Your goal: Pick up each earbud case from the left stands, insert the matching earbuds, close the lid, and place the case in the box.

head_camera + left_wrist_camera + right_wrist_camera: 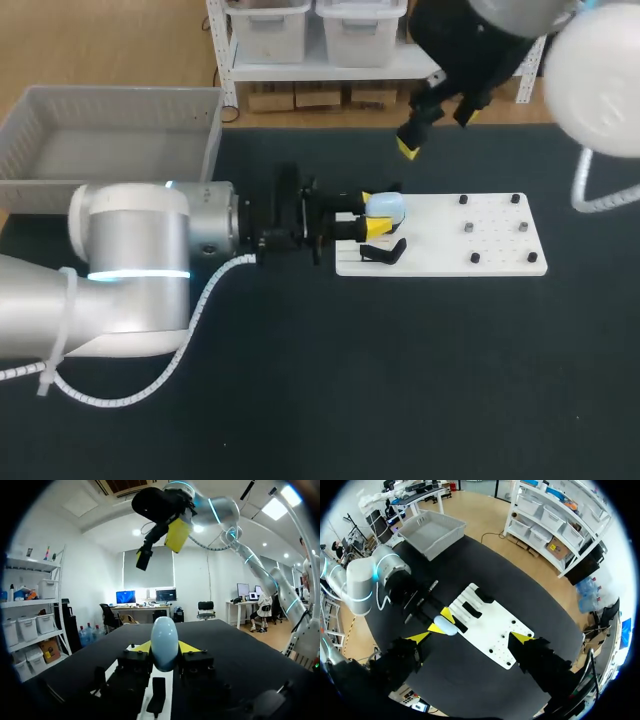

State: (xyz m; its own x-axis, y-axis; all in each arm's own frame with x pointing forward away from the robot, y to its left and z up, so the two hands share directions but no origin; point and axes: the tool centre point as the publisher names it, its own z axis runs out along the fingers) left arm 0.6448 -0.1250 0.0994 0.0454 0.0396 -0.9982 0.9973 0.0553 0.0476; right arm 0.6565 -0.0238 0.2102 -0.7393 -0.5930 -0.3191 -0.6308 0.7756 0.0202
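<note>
The left arm [140, 270] comes in low from the left side and lies nearly level over the bench [320, 400], its wrist stretched toward the middle. Its jaws point out horizontally and press from both sides on a pale blue earbud case [386, 206]. The right arm [600, 95] enters from the far right corner and hangs high above the bench, wrist aimed downward, its jaws spread wide apart.

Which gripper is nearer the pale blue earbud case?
Left. The left gripper holds the earbud case between its fingers; the right gripper hangs raised, well apart from it.
</note>
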